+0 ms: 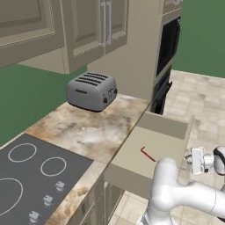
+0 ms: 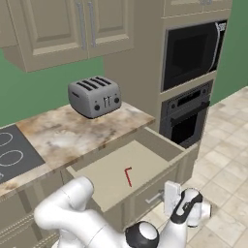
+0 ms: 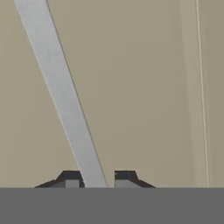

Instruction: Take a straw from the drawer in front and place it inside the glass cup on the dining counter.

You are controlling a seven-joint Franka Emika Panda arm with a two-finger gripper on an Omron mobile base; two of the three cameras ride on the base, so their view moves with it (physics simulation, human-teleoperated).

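Note:
The drawer (image 1: 162, 132) (image 2: 145, 155) stands pulled out from under the marbled top, and the red straw (image 1: 148, 154) (image 2: 128, 177) lies on its tan floor. My gripper (image 1: 190, 157) (image 2: 163, 197) (image 3: 98, 177) is at the drawer front, outside it. In the hand view the slim metal handle (image 3: 65, 100) runs between my two dark fingertips (image 3: 72, 178), with a narrow gap on the right side only, so the jaws stand slightly open around it. The glass cup and the dining counter are out of view.
A silver toaster (image 1: 91, 91) (image 2: 94, 97) sits on the marbled top behind the drawer. A black cooktop (image 1: 26, 176) (image 2: 12, 155) lies to the left. A built-in oven column (image 2: 189, 111) rises on the right over tiled floor (image 1: 197, 101). Wall cabinets (image 2: 72, 29) hang above.

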